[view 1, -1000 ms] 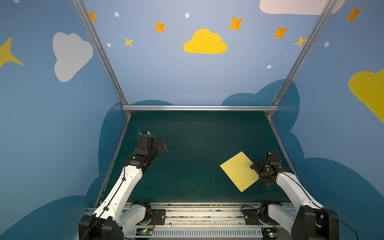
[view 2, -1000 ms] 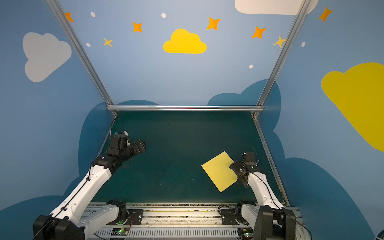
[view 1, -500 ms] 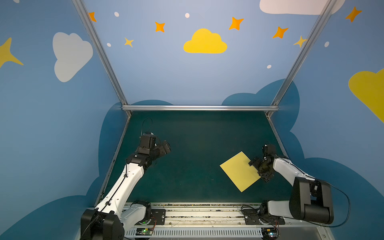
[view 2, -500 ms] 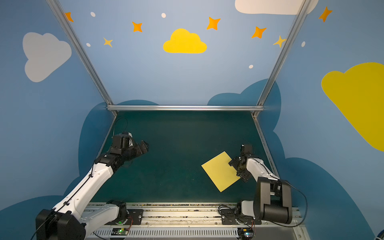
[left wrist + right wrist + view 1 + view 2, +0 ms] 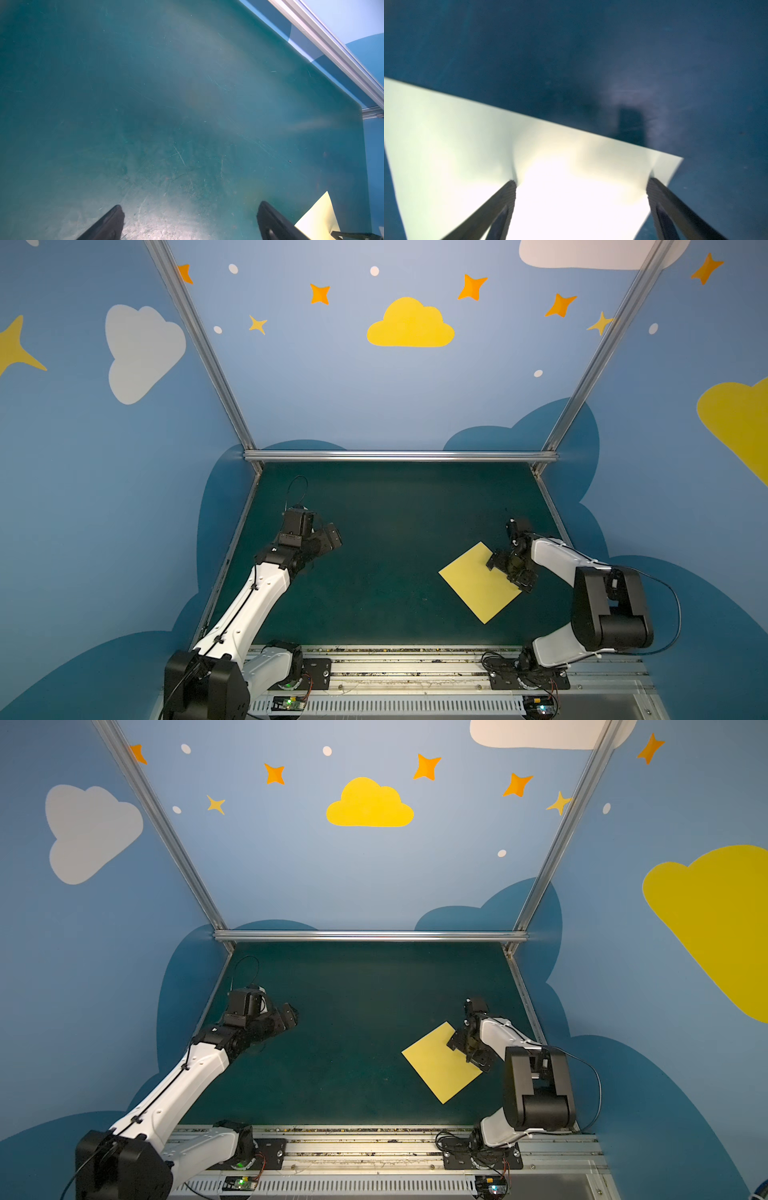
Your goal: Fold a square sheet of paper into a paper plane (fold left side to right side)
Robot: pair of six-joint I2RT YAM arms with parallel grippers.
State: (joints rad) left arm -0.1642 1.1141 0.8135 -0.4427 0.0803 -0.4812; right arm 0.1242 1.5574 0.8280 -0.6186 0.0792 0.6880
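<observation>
The square sheet of paper (image 5: 473,585) (image 5: 436,1065) is pale yellow and lies flat on the green mat, turned like a diamond, right of the middle. My right gripper (image 5: 509,570) (image 5: 469,1050) is open over its right-hand edge. In the right wrist view the sheet (image 5: 467,135) dimples where both fingertips (image 5: 511,187) press on it, with the right gripper (image 5: 580,185) spread wide. My left gripper (image 5: 330,536) (image 5: 289,1016) (image 5: 190,209) hangs open over bare mat at the left, far from the sheet. One paper corner (image 5: 318,216) shows beside it. No paper plane is in view.
Blue painted walls with aluminium posts (image 5: 199,348) and a back rail (image 5: 399,455) close in the mat (image 5: 395,531). The arms' base rail (image 5: 407,668) runs along the front edge. The right arm's raised elbow (image 5: 611,610) stands near the right wall.
The right gripper has slid left onto the sheet's edge while that arm's elbow rose. The left gripper has drifted slightly right. The sheet lies where it was.
</observation>
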